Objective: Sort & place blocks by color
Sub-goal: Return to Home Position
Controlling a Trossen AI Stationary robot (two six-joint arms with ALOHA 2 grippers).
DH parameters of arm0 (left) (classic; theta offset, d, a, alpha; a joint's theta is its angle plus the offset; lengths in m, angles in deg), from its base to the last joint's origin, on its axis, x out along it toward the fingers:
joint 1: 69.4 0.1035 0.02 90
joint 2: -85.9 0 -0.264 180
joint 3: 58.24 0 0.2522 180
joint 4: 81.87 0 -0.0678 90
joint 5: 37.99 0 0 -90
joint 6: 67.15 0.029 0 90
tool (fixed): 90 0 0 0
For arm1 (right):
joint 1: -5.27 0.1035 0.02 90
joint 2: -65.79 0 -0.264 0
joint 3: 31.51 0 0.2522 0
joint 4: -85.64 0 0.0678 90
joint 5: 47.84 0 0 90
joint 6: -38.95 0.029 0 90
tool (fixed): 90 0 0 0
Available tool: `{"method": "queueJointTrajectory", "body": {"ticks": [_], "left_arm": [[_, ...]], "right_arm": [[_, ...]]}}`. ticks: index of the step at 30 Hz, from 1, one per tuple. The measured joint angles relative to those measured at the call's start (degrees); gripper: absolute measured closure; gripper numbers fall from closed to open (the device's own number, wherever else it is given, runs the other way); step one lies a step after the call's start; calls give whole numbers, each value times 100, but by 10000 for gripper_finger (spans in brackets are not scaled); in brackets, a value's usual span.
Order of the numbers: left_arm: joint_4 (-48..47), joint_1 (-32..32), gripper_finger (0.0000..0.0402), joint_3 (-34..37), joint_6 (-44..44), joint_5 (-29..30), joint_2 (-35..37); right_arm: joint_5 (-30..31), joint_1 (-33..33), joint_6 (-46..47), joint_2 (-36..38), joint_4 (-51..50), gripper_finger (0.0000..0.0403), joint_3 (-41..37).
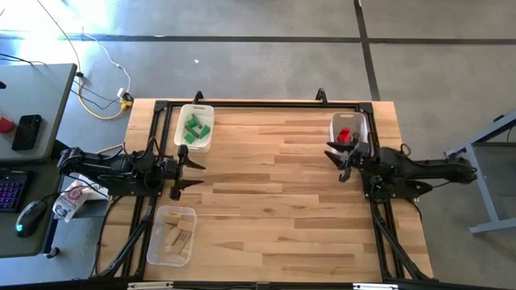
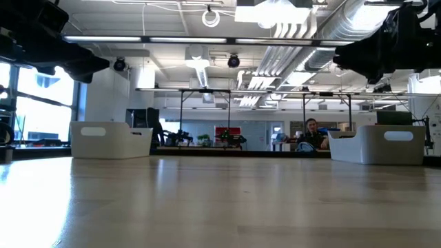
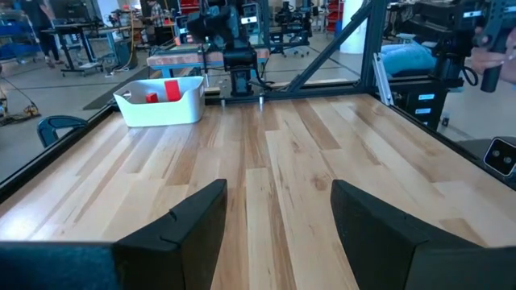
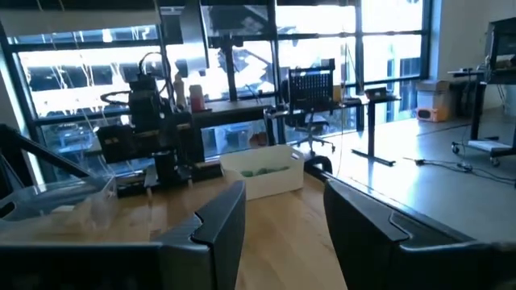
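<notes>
1. A light wooden counter [image 1: 274, 201] with a black frame stands on a grey concrete floor [image 1: 266, 68].
2. A white bin [image 1: 194, 107] sits at the counter's far left, a white bin [image 1: 348, 115] at its far right, and a clear bin [image 1: 172, 209] at its near left.
3. Left of the counter is a grey desk [image 1: 40, 97] carrying a black phone [image 1: 27, 131], a lit keyboard [image 1: 10, 192] and a mouse [image 1: 31, 216].
4. Cables with a yellow plug [image 1: 122, 101] lie on the floor between the desk and the counter.
5. A person [image 2: 313, 134] sits far off in the room behind.
</notes>
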Motion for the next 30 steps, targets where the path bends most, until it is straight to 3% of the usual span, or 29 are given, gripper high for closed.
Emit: {"method": "queueJointTrajectory", "body": {"ticks": [8, 19, 30], "left_arm": [[-2, 0, 193, 0, 0, 2, 0], [0, -2, 193, -2, 0, 2, 0], [0, -2, 193, -2, 0, 1, -1]], "right_arm": [[0, 0, 73, 801, -1121, 247, -2], [120, 0, 147, 778, -1249, 247, 11], [140, 0, -349, 776, -1264, 247, 17]]}}
